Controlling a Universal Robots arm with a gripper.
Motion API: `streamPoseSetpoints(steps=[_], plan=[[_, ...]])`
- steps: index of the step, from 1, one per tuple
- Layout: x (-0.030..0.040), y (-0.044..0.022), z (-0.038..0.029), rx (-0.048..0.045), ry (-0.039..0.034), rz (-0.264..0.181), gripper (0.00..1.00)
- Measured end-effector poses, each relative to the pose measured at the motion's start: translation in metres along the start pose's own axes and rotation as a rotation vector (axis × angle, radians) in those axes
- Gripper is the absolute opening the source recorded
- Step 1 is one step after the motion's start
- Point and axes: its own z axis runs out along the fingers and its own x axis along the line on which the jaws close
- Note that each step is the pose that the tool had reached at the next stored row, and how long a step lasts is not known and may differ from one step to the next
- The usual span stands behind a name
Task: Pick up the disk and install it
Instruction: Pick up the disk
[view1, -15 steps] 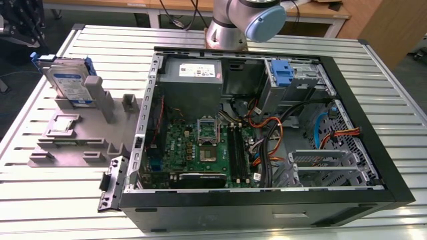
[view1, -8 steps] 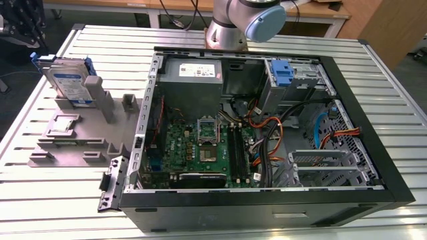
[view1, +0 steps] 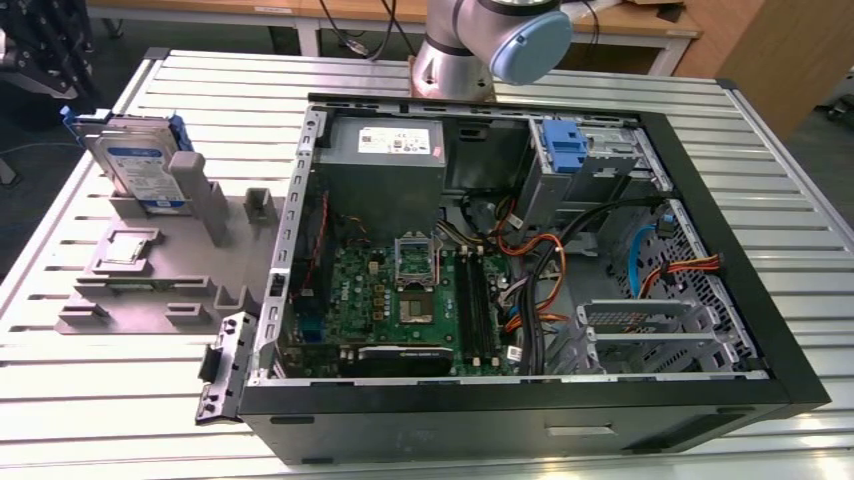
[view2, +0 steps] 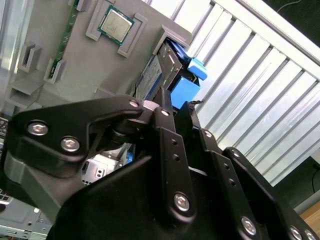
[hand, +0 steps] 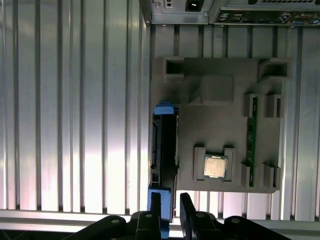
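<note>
Hovering above the upright disk (hand: 164, 145), the jaws stand parted, holding nothing.

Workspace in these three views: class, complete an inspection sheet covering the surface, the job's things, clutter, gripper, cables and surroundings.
Surface: slatted metal table carrying a grey fixture and an open computer case.
Job's things: the disk stands upright in a slot of the fixture, with its blue bracket on; not installed.
Clutter: processor chip and green circuit strip seated in the fixture.
Gripper: the gripper is open, holds nothing, and is lined up above the disk.
Cables: orange and black wires bundled inside the case.
Surroundings: wooden desk behind the table.
</note>
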Motion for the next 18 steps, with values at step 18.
streamPoseSetpoints(steps=[18], plan=[[0.0011,0.0,0.0001,0.0,0.0,0.0,0.32]])
